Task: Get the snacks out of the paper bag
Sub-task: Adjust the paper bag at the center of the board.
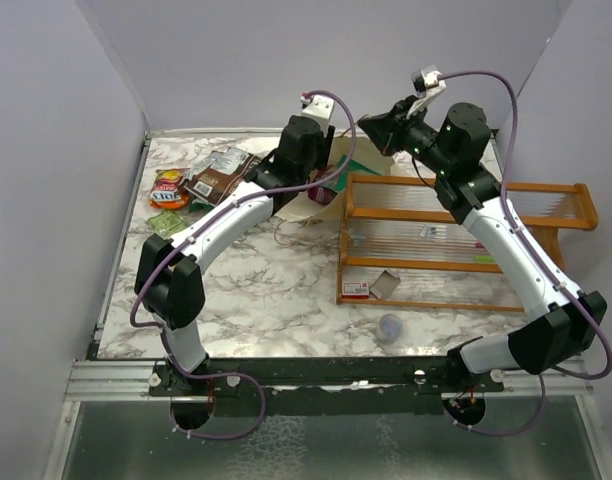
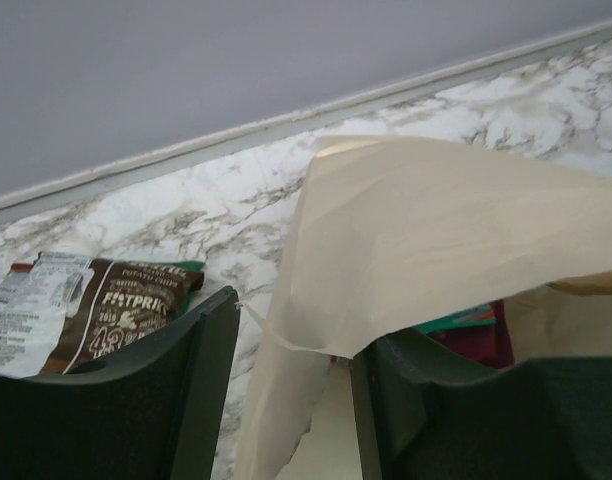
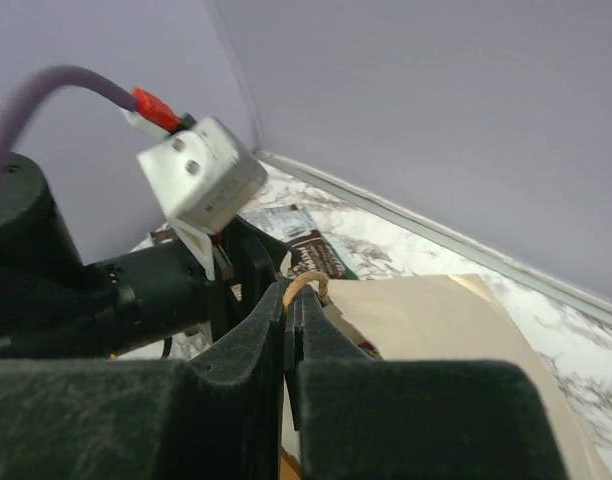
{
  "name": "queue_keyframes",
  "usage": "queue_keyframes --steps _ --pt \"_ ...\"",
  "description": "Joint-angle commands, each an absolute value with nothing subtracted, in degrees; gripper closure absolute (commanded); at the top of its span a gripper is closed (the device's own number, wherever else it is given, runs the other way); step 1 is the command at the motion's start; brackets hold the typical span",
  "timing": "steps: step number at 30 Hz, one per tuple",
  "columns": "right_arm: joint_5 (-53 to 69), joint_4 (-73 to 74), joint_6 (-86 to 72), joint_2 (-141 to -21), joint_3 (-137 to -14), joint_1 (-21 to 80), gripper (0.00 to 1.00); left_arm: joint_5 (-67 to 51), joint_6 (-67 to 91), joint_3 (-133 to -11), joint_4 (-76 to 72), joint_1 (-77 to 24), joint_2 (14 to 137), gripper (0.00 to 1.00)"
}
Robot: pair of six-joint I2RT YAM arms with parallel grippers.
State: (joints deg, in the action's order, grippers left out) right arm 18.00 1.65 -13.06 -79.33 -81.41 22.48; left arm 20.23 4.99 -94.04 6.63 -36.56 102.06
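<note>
Soft beige paper bag (image 2: 436, 230), likely tear-prone: string handle (image 3: 308, 280) gets pinched by right gripper (image 3: 288, 302), rim straddled by spread left gripper (image 2: 294, 322).

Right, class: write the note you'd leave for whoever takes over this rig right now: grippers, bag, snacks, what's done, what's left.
Right gripper: shut on the string handle of the paper bag.
Left gripper: open, fingers either side of the bag's edge, holding nothing.
Done: dark brown packet, red-orange packet and green packet lie on the table left of the bag.
Left: at least a teal packet and a magenta packet show inside the bag; take them out.
</note>
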Motion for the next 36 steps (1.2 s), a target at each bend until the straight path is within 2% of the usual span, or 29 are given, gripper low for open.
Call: queue_keyframes --steps 1,5,7,10,14,19,25,30,36 --pt "34.9 -1.2 -11.2 -84.1 -86.1 22.3 0.99 23.7 4.4 -86.3 5.8 -35.1 96.6 0.51" --pt "50.6 -2.6 -14.1 -89.6 -89.5 22.5 0.99 25.8 8.5 -79.9 8.7 -33.2 89.6 0.43" --pt "55.7 -4.2 -16.0 -91.3 -89.9 22.9 0.99 24.4 9.9 -77.1 10.4 -32.3 85.6 0.29" --pt "57.6 -4.0 -16.7 -92.6 -89.9 24.7 0.99 21.2 11.4 -71.9 12.3 -31.8 78.3 0.17" --pt "58.1 -4.7 -18.9 -93.5 -89.0 26.6 0.99 13.2 14.2 -64.7 11.7 -31.6 67.8 0.11" --pt "54.4 -7.3 -24.3 -95.0 -90.4 27.4 0.99 2.9 18.1 -57.5 9.4 -31.6 61.6 0.1" --pt "43.9 -8.3 -29.7 -99.3 -97.1 27.4 0.99 0.9 21.1 -55.4 8.9 -31.6 62.4 0.1" --pt "50.7 -7.6 -32.3 -107.4 -107.2 27.7 0.99 0.8 20.4 -55.5 9.2 -31.6 62.2 0.1" --pt "60.5 -0.7 -24.8 -106.9 -106.6 30.0 0.98 0.6 20.1 -54.3 9.4 -31.6 60.8 0.13"
